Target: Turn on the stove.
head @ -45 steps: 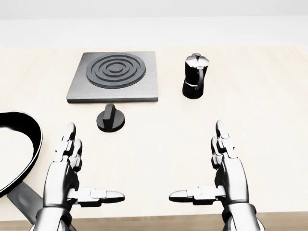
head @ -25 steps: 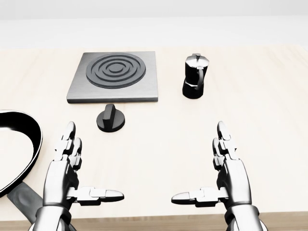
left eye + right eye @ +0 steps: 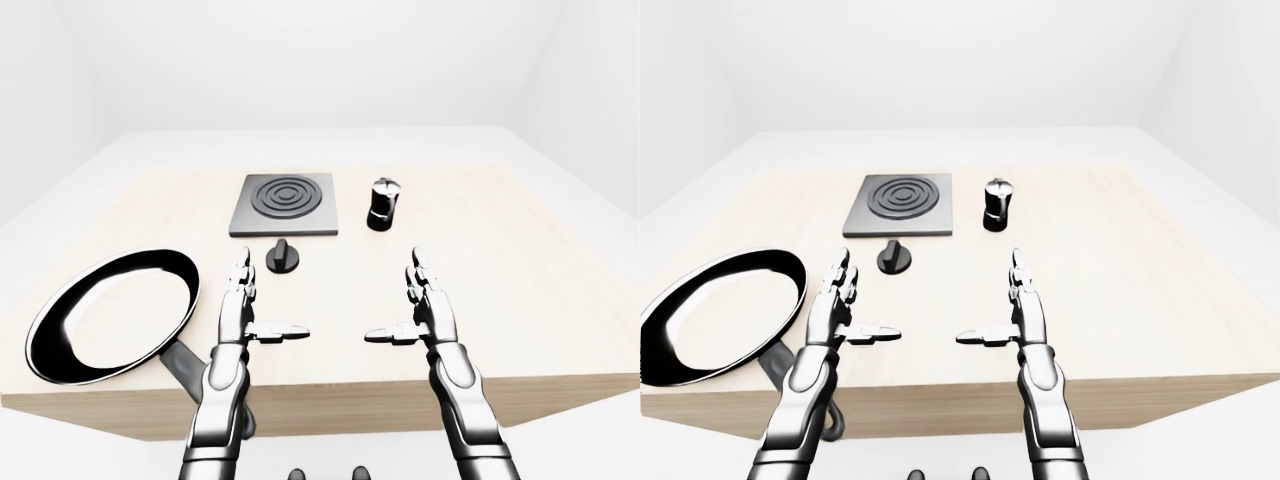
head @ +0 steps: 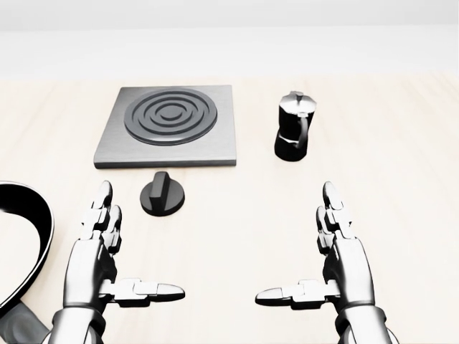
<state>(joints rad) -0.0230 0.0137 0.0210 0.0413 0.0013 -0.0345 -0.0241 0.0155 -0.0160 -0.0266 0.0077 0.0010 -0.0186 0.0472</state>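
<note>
Both hands were spread flat above the wooden table (image 4: 401,143), fingers straight, thumbs pointing inward, holding nothing: left hand (image 4: 100,247) lower left in the head view, right hand (image 4: 337,251) lower right. Stove (image 4: 166,125) lay upper left of centre, its black knob (image 4: 163,194) just below it, clear of the left fingertips. Moka pot (image 4: 294,133) stood upright right of the stove. Frying pan (image 3: 115,315) at far left.

Flat square grey stove (image 4: 166,126), ringed burner, black knob (image 4: 163,195) just below it.
</note>
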